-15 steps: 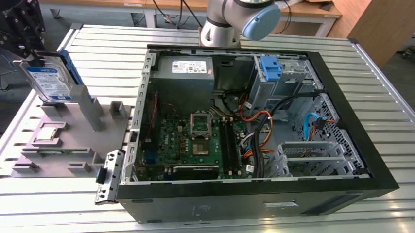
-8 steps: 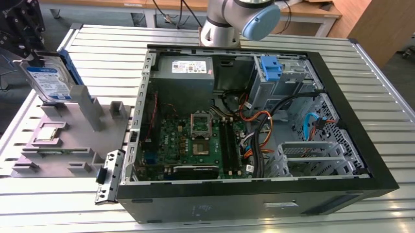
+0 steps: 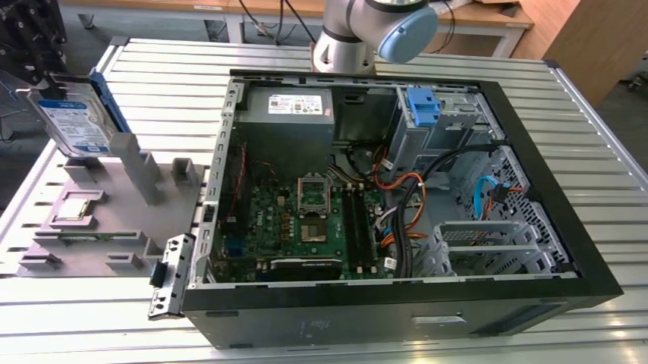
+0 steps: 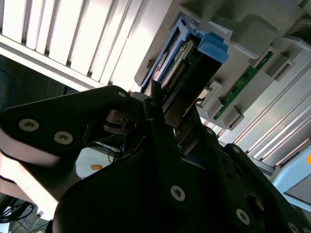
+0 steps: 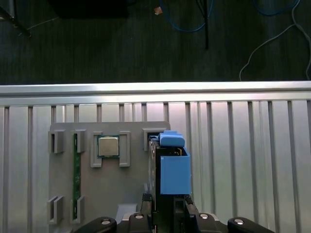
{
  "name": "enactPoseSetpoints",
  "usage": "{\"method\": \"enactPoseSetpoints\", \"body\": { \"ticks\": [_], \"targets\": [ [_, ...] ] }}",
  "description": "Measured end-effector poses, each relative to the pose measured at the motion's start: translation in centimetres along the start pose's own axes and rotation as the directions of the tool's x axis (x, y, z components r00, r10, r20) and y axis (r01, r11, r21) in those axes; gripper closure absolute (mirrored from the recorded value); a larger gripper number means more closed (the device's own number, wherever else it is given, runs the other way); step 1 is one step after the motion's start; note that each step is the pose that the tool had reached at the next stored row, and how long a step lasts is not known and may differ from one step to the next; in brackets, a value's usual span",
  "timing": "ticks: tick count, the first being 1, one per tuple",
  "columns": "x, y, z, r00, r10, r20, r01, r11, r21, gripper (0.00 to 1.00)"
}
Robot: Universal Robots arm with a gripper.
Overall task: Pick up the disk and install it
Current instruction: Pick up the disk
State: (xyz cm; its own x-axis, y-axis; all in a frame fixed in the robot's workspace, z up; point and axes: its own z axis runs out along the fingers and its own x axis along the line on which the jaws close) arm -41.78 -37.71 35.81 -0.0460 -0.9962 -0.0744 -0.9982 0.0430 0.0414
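The disk is a silver drive with a white and blue label and blue rails. It stands on edge, slightly tilted, over the grey parts fixture at the exterior view's left. In the first wrist view the disk runs away from the camera, its blue tab at the far end. My gripper has a black finger pressed against each flat side of the near end. In the second wrist view the gripper clamps the disk by its edge.
An open computer case lies at the exterior view's right, with a blue caddy in its drive cage and a grey power-supply box. The fixture also holds a processor chip and a green memory stick. The table edge is just beyond.
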Motion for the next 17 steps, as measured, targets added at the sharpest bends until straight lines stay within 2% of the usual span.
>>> {"method": "enactPoseSetpoints", "body": {
  "ticks": [14, 17],
  "targets": [
    [-0.24, 0.14, -3.28, 1.0, 0.0, 0.0001, 0.0, 1.0, 0.0001, 0.65],
    [-0.27, 0.16, -3.66, 1.0, 0.0, 0.0002, 0.0, 1.0, 0.0002, 0.65]
  ]
}}
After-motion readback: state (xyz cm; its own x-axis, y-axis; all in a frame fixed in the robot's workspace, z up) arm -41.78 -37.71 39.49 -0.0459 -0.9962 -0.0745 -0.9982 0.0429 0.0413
